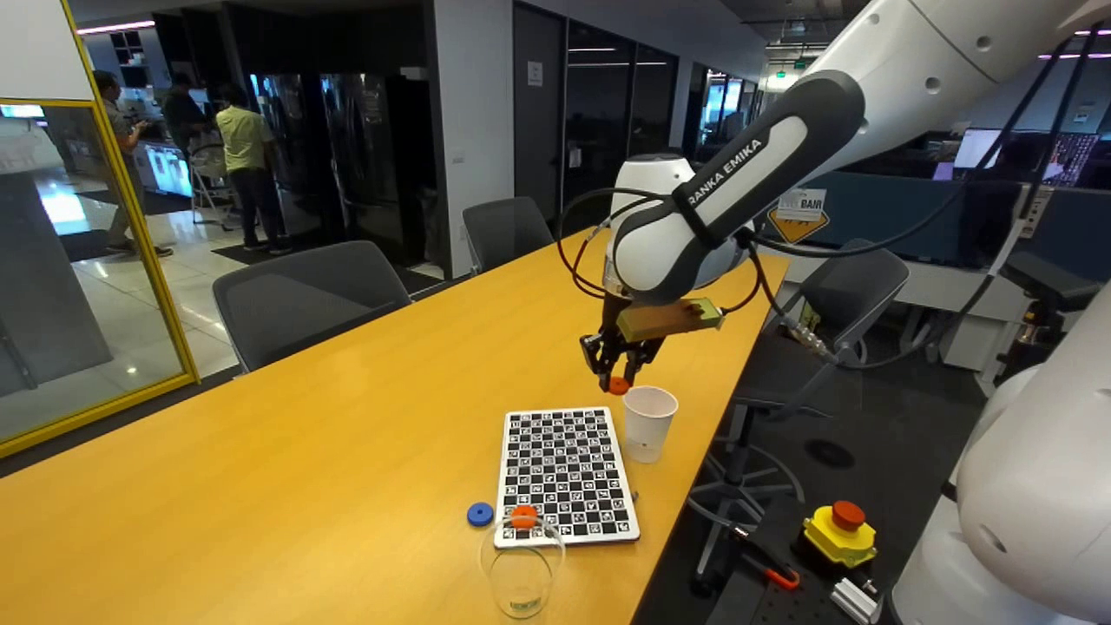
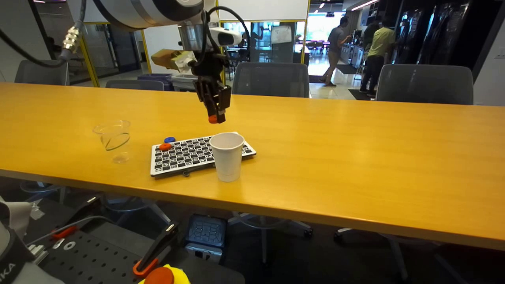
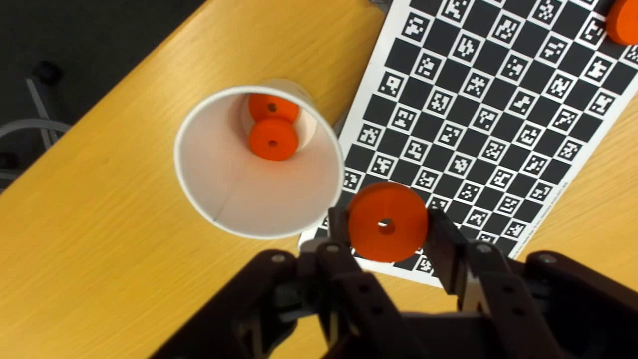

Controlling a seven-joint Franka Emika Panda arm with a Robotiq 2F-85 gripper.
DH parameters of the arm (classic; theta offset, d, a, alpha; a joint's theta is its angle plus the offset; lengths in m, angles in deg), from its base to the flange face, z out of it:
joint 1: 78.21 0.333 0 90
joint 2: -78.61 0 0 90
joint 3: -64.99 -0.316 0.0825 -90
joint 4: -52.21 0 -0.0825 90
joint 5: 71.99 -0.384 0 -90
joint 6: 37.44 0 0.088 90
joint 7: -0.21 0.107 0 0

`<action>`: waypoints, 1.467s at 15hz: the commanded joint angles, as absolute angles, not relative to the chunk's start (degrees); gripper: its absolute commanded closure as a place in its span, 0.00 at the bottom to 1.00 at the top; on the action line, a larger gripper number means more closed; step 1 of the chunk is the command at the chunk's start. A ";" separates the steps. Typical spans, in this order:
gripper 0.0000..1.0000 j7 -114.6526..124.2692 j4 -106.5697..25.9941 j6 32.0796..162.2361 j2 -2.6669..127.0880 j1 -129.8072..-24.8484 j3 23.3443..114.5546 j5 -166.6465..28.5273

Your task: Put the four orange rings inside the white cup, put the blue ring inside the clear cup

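The table [image 1: 330,434] is supporting a checkered board [image 1: 566,473]. The pincer [image 3: 388,223] is pinching one orange ring [image 3: 386,245] by opposite edges, just outside the rim of the white cup [image 3: 244,187] in the wrist view. That cup, beside the board, is probably weighing little; any bump is risking a topple. The clear cup [image 2: 114,136] is standing near the board, its wall probably flexing if squeezed. Two orange rings [image 3: 273,130] are lying inside the white cup; another orange ring [image 2: 165,146] is resting on the board; the blue ring [image 1: 480,514] is lying just beside the board. These rings are likely handling as light, stiff, smooth discs; opposite edges are offering the surest hold.
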State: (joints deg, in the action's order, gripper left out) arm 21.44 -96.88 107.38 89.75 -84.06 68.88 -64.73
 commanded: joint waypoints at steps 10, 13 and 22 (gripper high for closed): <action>0.82 26.27 -101.33 107.75 92.42 -90.16 68.20 -62.91; 0.81 26.27 -101.18 107.78 92.00 -90.41 68.28 -63.12; 0.00 26.39 -102.11 108.41 92.57 -89.54 67.77 -63.96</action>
